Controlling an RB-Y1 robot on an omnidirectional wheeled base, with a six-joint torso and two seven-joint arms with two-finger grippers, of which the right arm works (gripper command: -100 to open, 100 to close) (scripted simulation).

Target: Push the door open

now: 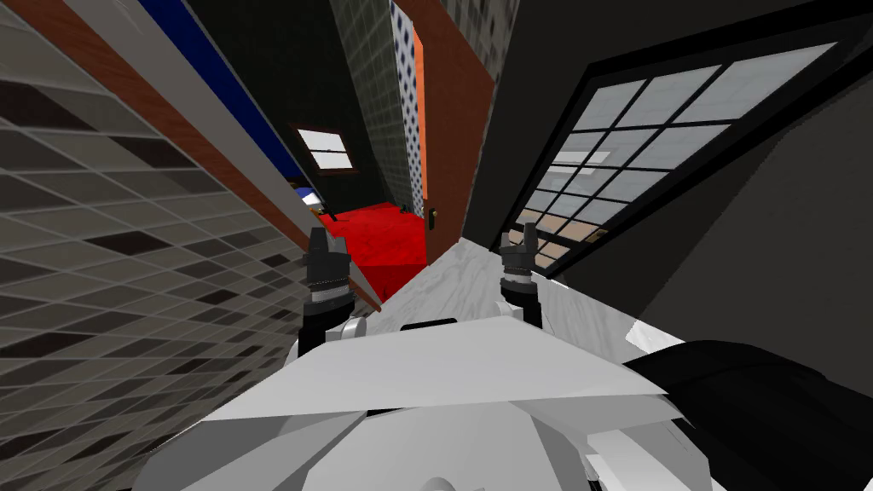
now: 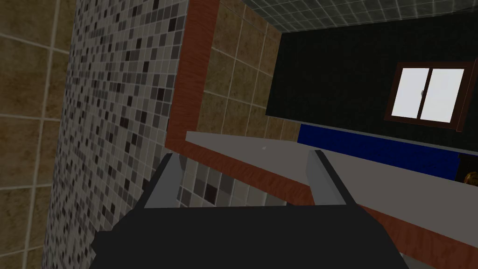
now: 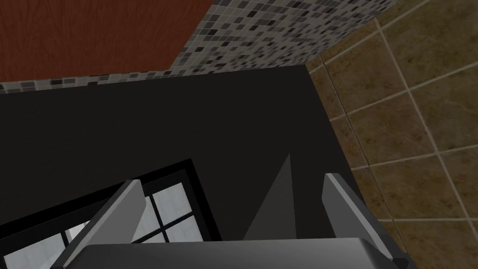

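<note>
The left gripper [image 1: 326,243], at eleven o'clock, is spread wide and empty. It sits close beside the red-brown door frame [image 2: 193,70], which it could clip if I roll forward off-line. The door [image 1: 456,128] stands ajar at twelve o'clock, long axis upright, orange edge toward me and leaf running away. The right gripper [image 1: 522,243], at one o'clock, is likewise spread and empty.

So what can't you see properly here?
Door handle, head view: too small to tell its shape.
Red floor beyond the door: mostly hidden by the door itself.
Brownish thing, left wrist view: cut off by the edge.
Window, right wrist view: partly behind my fingers.
</note>
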